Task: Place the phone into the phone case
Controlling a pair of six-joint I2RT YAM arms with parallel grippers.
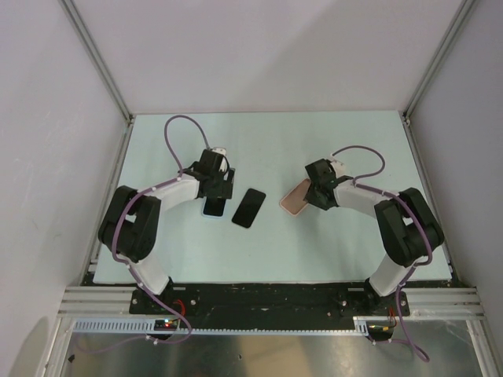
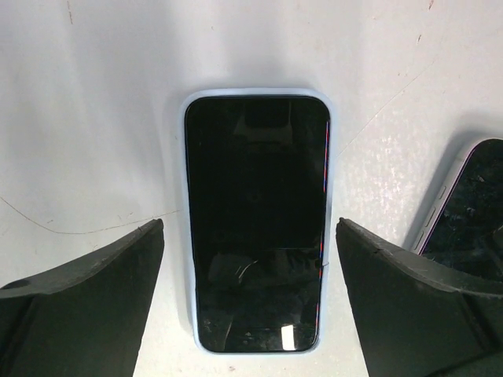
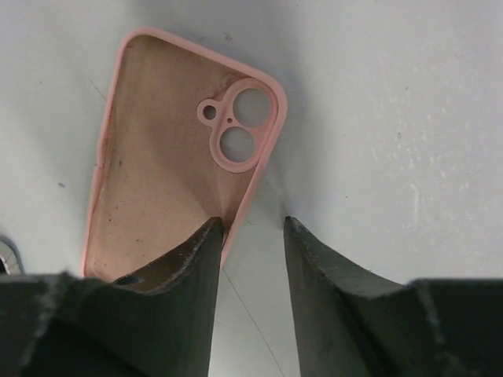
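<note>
Pale table (image 1: 314,251) under white walls (image 1: 47,118). Jaws of left gripper (image 2: 250,224) spread wide, straddling the phone (image 2: 255,157) untouched; phone flat, screen up, black slab (image 1: 248,207) just beside. Jaws of right gripper (image 3: 253,221) half parted astride the phone case (image 3: 165,157) rim, not pinching; case lies hollow up.

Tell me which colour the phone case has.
The phone case is salmon pink, clearest in the right wrist view.

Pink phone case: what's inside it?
Nothing sits inside the phone case: only its bare tan lining and camera holes show. A finger of the right gripper covers its near end, so that part is hidden.
</note>
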